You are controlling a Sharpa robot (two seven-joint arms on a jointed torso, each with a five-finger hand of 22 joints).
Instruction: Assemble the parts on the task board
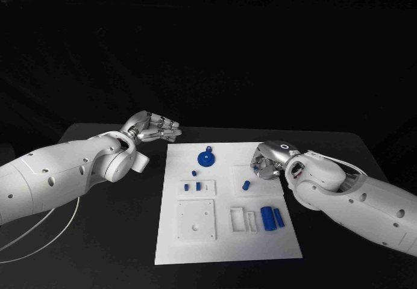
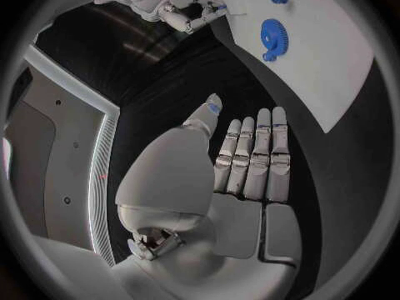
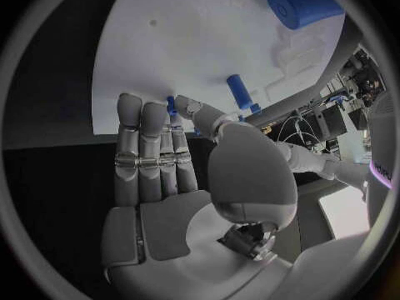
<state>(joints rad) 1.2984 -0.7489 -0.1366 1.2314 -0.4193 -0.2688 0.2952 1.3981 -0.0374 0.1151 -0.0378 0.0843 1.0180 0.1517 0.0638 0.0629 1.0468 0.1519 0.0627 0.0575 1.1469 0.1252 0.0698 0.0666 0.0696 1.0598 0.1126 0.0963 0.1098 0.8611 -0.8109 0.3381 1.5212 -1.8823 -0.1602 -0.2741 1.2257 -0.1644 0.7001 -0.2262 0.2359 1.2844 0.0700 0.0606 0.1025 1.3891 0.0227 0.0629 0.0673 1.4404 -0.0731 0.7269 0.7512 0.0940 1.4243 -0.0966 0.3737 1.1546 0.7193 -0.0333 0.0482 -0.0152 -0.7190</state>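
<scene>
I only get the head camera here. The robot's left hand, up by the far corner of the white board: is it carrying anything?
Observer: No. In the left wrist view, the left hand has its fingers straight and side by side, with nothing in the palm.
Visitor: And the other one?
Observer: The right hand has bent fingers. A small blue bit shows between thumb tip and finger, but I cannot tell whether it is pinched or just lies behind them.
Visitor: Is the fat blue cylinder solid?
Observer: The right wrist view shows its end face, which has a round hole or dimple in it.
</scene>
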